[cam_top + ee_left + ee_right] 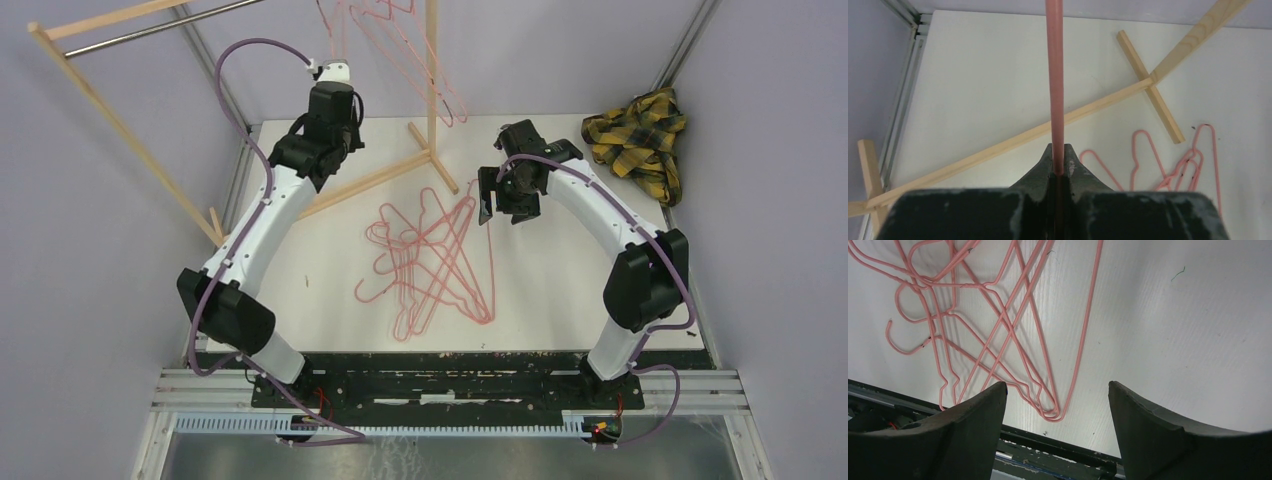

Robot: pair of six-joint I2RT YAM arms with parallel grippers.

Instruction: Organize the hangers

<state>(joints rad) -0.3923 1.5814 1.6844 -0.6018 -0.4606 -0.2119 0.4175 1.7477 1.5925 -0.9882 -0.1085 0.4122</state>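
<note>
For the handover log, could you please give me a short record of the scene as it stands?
pile: tangled hangers, flat on the table
left gripper: shut on a hanger, raised by the rack
right gripper: open, above the pile
at rack: more hangers hang, hooks out of view
cloth: far right, at the table's edge

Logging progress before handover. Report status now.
Left gripper shut on a hanger, raised by the rack. Right gripper open above the tangled hanger pile. No obstruction seen.
</note>
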